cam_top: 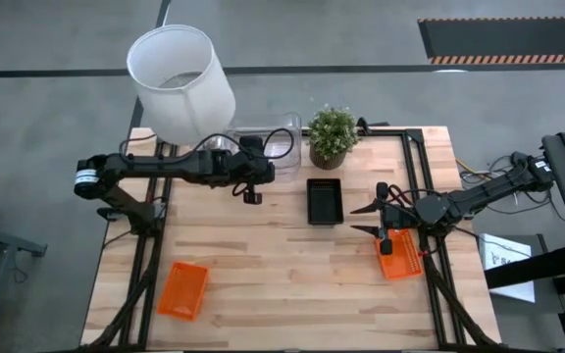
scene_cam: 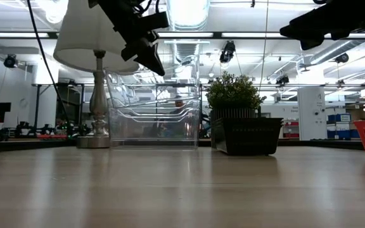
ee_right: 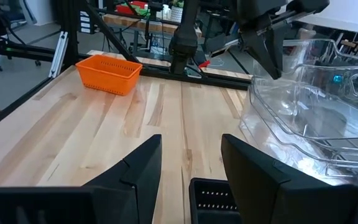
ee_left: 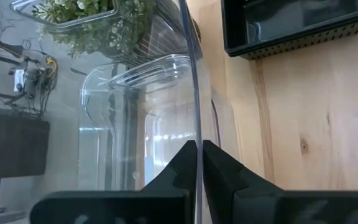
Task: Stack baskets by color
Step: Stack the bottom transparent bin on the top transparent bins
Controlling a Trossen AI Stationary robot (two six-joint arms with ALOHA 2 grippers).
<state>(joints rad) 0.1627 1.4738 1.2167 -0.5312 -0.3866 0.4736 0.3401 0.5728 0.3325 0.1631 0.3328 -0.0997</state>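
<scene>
The left pincer (ee_left: 199, 163) is pinched tight on the thin rim of a clear rectangular plastic basket (cam_top: 281, 134), held over the nested stack of clear plastic baskets (scene_cam: 154, 111) beside the small potted green plant (cam_top: 333, 134). The step in hand looks like seating this clear basket on its matching pile; next it likely needs lowering squarely into the stack before letting go. The black perforated plastic basket (cam_top: 325, 199) lies just in front of the plant. The right pincer (cam_top: 383, 220) hangs partly open and empty, to the right of the black basket, above one red-orange perforated basket (cam_top: 399, 255). Another red-orange basket (cam_top: 183, 289) sits well apart from the plant, at the wooden counter's (cam_top: 282, 275) near-left corner.
</scene>
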